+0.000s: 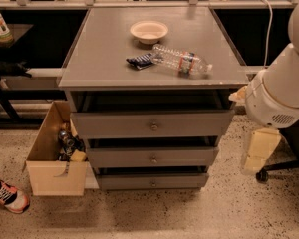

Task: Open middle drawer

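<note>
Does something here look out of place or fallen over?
The water bottle lies on its side on the cabinet top, near the bowl. The gripper hangs right of the middle drawer, apart from it.

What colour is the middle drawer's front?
The middle drawer is grey, clearest in the camera view; the gripper hangs to its right.

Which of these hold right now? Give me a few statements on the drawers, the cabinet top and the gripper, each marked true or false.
1. The gripper touches the middle drawer's knob. False: it hangs to the right of the cabinet, apart from all drawers.
2. The water bottle lies on its side on the cabinet top. True.
3. The bowl sits in the cardboard box. False: it stands on the cabinet top.
4. The middle drawer has one small round knob at its centre. True.
</note>
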Controlling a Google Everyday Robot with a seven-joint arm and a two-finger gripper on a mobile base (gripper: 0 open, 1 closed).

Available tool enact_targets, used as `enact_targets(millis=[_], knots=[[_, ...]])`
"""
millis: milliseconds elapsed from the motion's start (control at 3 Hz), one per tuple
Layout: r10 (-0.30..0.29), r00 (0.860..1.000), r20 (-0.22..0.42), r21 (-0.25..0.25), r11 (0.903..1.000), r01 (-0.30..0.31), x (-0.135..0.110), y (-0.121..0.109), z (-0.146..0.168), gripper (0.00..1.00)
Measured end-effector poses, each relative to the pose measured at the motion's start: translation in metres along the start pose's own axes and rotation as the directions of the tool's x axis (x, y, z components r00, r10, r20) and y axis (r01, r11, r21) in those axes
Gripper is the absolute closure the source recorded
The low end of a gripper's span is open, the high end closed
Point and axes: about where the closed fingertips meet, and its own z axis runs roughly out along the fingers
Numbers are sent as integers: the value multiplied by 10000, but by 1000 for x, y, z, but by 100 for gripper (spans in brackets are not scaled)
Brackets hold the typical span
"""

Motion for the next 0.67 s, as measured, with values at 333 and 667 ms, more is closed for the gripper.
enact_targets(millis=[333, 667], knots=[[-19, 10000, -10, -12, 10000, 19, 0, 0, 5, 0], [-122, 9999, -63, -80, 9999, 121, -1, -2, 32, 0]])
